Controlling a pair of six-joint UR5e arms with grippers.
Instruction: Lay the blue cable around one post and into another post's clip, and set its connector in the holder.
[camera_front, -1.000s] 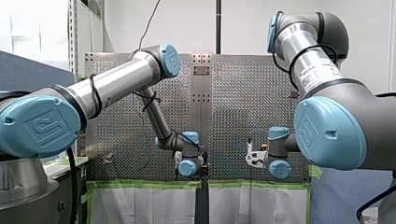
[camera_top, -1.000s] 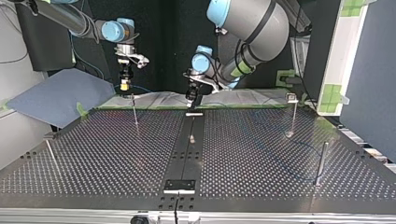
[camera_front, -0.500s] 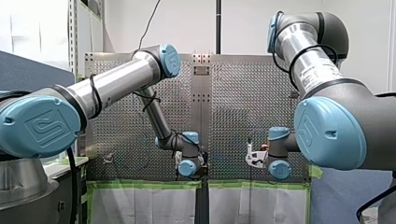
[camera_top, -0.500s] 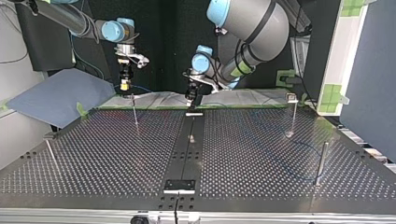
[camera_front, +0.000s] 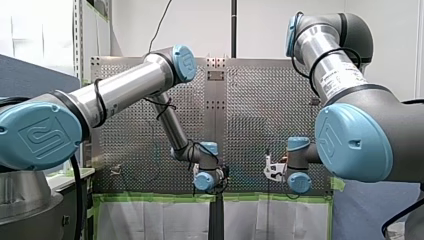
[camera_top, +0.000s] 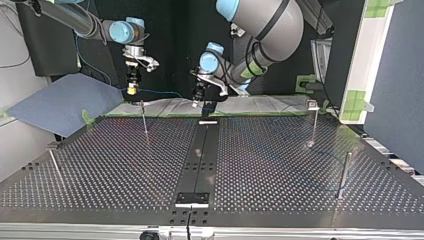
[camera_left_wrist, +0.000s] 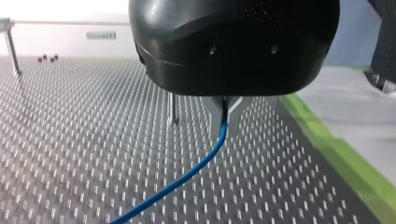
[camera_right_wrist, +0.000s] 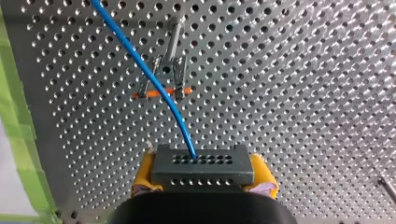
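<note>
The blue cable is pinched in my left gripper, whose metal fingers are shut on it just above the perforated table. In the top view my left gripper hangs near the table's far edge, and the cable runs level from it to my right gripper. The yellow pads of my right gripper are shut on the black connector, out of which the cable rises. Ahead of that gripper stands a post with an orange-marked clip.
More thin posts stand on the table: one with a clip at the top view's right, a plain one nearer the camera, another at the left. A black strip with small holders runs down the middle.
My left arm has dipped slightly and swung toward the top view's left, with the cable between the two grippers. My right gripper has sunk a little.
</note>
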